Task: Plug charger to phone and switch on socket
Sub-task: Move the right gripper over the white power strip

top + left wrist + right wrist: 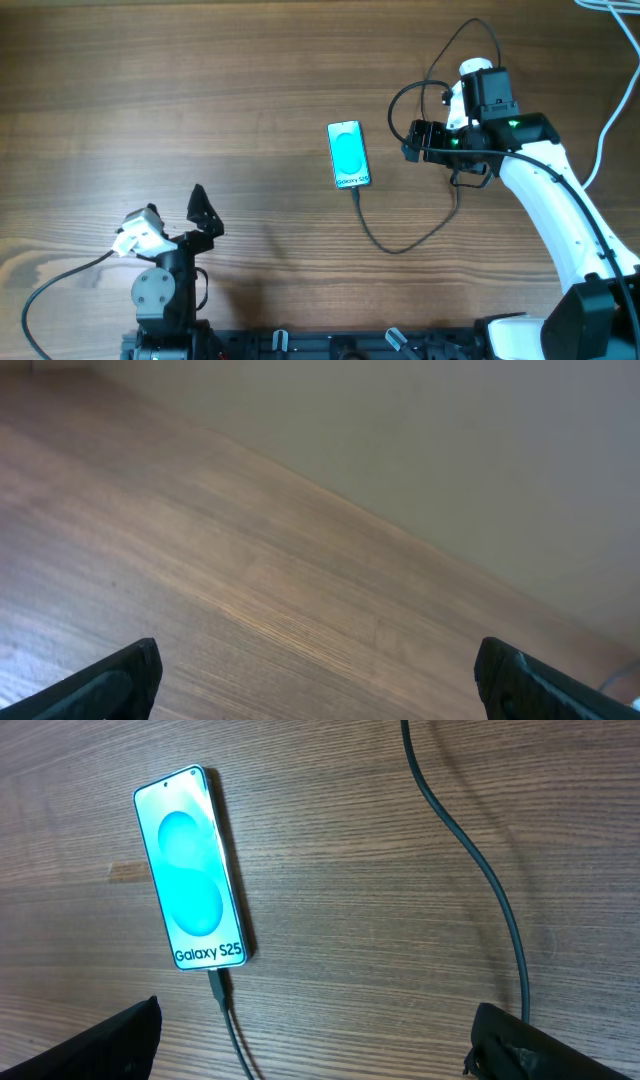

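Right end effector (409, 140) spread, empty; phone (348, 154) just left, long axis fore-aft; charger (218, 985) tip at bottom edge; socket unseen.

My phone (190, 870) has a bright cyan screen with two deeper rounded blobs and a whitish bottom strip lettered "Galaxy S25" in dark type. The cable (478, 870) is black. The worktop (360, 840) is mid-brown wood with fine streaky grain. My right fingers (110, 1045) and left fingers (110, 685) are black; my right arm (555, 195) is white.
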`<action>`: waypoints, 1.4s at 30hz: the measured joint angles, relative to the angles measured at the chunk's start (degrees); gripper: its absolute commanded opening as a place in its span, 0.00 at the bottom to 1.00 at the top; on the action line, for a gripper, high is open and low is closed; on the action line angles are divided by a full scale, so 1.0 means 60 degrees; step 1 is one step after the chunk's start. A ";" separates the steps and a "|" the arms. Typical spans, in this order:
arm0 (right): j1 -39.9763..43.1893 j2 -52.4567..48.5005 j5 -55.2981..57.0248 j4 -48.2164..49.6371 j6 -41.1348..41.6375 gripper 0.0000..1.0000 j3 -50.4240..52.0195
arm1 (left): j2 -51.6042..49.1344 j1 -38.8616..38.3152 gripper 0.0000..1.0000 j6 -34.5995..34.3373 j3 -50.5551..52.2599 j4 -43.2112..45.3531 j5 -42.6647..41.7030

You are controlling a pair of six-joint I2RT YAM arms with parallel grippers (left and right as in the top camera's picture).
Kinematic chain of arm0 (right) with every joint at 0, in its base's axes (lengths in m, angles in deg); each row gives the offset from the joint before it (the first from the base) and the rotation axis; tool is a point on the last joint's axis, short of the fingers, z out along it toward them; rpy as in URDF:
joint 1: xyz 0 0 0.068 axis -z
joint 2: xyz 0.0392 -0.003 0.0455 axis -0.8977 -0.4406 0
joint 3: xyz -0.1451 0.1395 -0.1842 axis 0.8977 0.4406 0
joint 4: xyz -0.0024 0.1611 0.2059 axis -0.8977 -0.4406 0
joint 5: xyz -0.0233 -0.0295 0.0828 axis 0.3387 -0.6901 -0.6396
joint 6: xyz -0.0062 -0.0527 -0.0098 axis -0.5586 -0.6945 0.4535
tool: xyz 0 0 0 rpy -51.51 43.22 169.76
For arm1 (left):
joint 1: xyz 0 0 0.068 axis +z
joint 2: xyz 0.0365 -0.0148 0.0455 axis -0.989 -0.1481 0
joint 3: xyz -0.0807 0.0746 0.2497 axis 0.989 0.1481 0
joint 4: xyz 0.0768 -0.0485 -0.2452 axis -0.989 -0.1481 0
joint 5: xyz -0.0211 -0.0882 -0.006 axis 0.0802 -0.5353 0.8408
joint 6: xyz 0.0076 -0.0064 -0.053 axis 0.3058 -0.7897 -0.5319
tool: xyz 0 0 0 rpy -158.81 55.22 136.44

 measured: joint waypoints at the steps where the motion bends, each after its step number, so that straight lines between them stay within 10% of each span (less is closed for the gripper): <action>1: 0.0000 0.0000 0.0000 0.0000 0.0000 1.00 0.0000 | 0.0000 0.0000 1.00 0.0178 0.0000 0.0000 -0.0091; 42: 0.0000 0.0000 -0.0178 0.0885 0.2000 1.00 -0.0011 | 0.0000 0.0000 1.00 0.1056 0.0000 0.0018 -0.0561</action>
